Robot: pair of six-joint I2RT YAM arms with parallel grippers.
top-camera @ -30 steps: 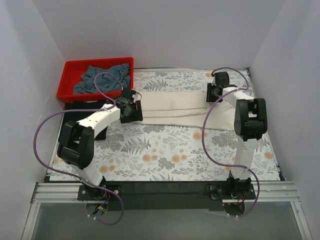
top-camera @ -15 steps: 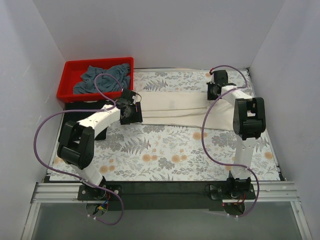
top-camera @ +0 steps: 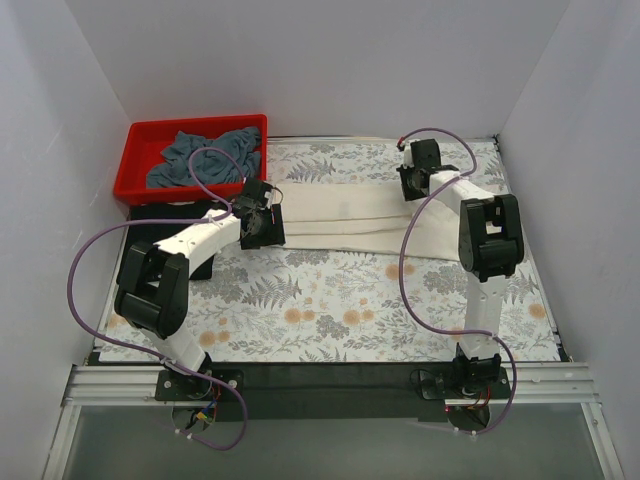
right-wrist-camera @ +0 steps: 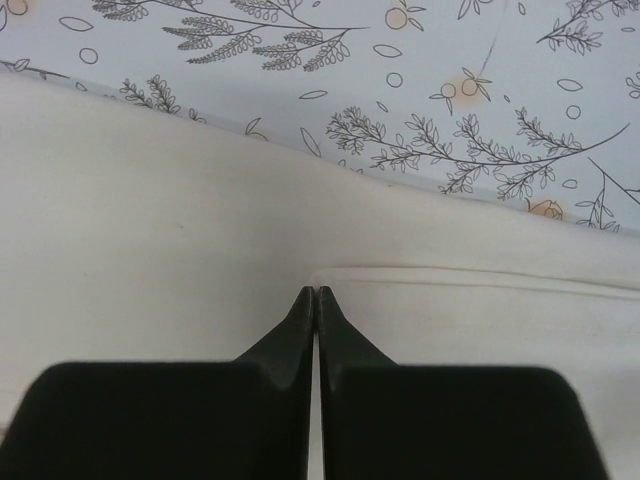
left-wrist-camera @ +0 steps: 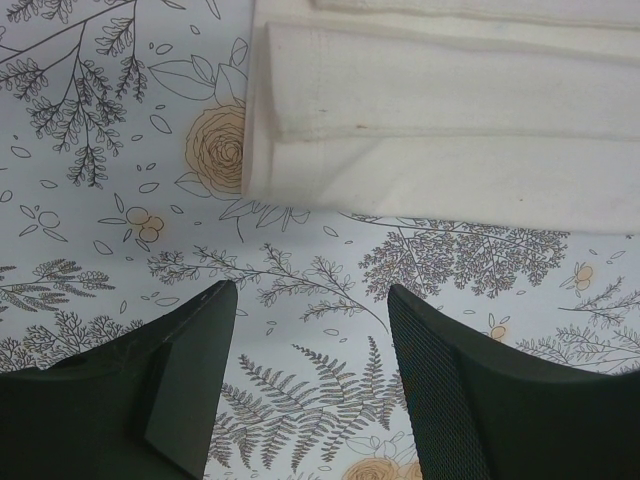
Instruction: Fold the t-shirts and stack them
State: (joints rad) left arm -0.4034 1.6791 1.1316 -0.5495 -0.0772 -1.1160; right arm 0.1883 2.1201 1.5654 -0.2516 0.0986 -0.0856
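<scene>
Across the upper middle of the top view, the cream-white t-shirt (top-camera: 345, 215) lies folded into a long band on the floral tablecloth (top-camera: 330, 300). The right gripper (right-wrist-camera: 316, 295) sits over the band, well short of its right end. Its fingers are pressed fully together, with the tips on a hem line of the cloth. Whether a layer is actually caught between them cannot be made out.

The left gripper (left-wrist-camera: 310, 330) hovers with its jaws apart and holds nothing. It is over bare tablecloth just beside the band's left end, whose stacked edges show at the top of the left wrist view.

The step in hand looks like adjusting a folded layer partway along the band. To do that well, the right pinch should take only that layer. The lift should be low and even so the folds underneath do not slide, and the left gripper could pin the far end.

At upper left, the red bin (top-camera: 196, 121) holds the crumpled grey-blue t-shirt (top-camera: 200, 155). A flat dark shape (top-camera: 150, 232) under the left arm is probably the black one. The right arm's purple cable (top-camera: 408, 262) loops low over the band's right end and could drag on it.
</scene>
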